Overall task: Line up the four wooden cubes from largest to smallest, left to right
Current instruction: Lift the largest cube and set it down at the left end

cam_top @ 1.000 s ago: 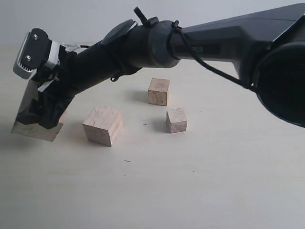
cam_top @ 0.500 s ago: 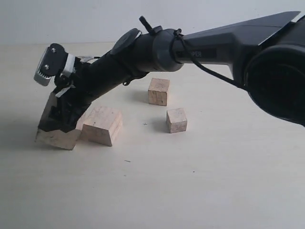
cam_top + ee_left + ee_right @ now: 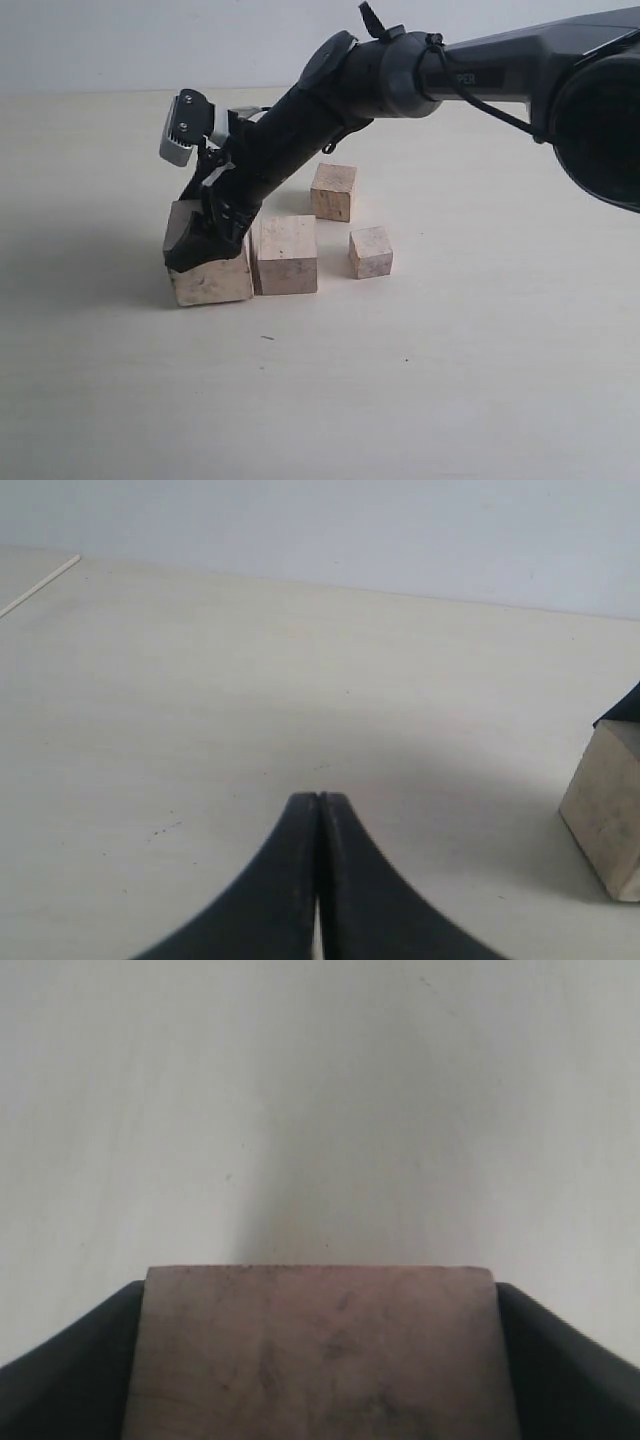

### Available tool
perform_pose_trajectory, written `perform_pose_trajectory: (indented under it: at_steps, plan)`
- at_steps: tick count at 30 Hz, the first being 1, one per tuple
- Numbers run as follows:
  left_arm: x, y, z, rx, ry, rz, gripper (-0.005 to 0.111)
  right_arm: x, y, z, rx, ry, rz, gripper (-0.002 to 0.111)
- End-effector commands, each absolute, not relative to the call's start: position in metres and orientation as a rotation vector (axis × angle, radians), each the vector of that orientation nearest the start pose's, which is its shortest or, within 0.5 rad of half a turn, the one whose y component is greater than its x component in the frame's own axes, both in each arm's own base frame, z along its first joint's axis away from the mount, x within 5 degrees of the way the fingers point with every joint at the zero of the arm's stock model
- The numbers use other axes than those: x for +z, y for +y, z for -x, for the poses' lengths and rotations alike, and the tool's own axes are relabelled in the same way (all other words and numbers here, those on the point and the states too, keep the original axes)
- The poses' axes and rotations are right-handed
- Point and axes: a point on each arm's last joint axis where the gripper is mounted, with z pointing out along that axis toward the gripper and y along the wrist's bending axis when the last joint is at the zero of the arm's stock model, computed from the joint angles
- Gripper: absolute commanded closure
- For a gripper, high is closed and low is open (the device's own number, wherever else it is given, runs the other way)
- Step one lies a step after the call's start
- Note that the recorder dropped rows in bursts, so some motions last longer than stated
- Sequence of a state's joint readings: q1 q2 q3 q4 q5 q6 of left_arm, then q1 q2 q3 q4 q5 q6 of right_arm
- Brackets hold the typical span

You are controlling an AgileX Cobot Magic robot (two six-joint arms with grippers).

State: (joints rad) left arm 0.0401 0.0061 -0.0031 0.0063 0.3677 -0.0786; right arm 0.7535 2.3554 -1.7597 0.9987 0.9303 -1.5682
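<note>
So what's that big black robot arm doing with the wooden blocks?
It's sorting them by size. The right gripper, stretched across to the left side, is clamped on the largest wooden cube, which sits on the table right beside the second-largest cube. The third cube sits farther back, out of line, and the smallest cube is off to the right. The left gripper is shut and holds nothing.

The largest cube (image 3: pixel 212 283), second cube (image 3: pixel 287 256), third cube (image 3: pixel 333 192) and smallest cube (image 3: pixel 371 252) are pale bare wood, mottled in grain, matt. The counter (image 3: pixel 480 380) looks smooth, matt, cream. The right gripper (image 3: pixel 195 255) looks like matt black plastic.
</note>
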Motion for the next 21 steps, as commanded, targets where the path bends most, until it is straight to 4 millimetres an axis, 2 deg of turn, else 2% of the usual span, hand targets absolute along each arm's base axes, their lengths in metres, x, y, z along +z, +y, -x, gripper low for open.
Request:
perform_pose_trajectory:
  at_steps: [1,6,11,14,17,21]
  plan:
    - [0.1813,0.0020,-0.0532,-0.031,1.835,0.111,0.107,0.1364,0.3849,-0.3078,0.951,1.570,1.928,0.108]
    - [0.1813,0.0020,-0.0532,-0.031,1.835,0.111,0.107,0.1357,0.3862,-0.3161,0.858,1.587,1.869,0.108]
    - [0.1813,0.0020,-0.0532,-0.031,1.835,0.111,0.107,0.1353,0.3861,-0.3175,0.836,1.585,1.868,0.108]
    - [0.1813,0.0020,-0.0532,-0.031,1.835,0.111,0.107,0.1338,0.3848,-0.3175,0.812,1.575,1.898,0.103]
    - [0.1813,0.0020,-0.0532,-0.031,1.835,0.111,0.107,0.1330,0.3839,-0.3171,0.801,1.568,1.919,0.087]
    - [0.1813,0.0020,-0.0532,-0.031,1.835,0.111,0.107,0.1328,0.3835,-0.3158,0.815,1.571,1.930,0.052]
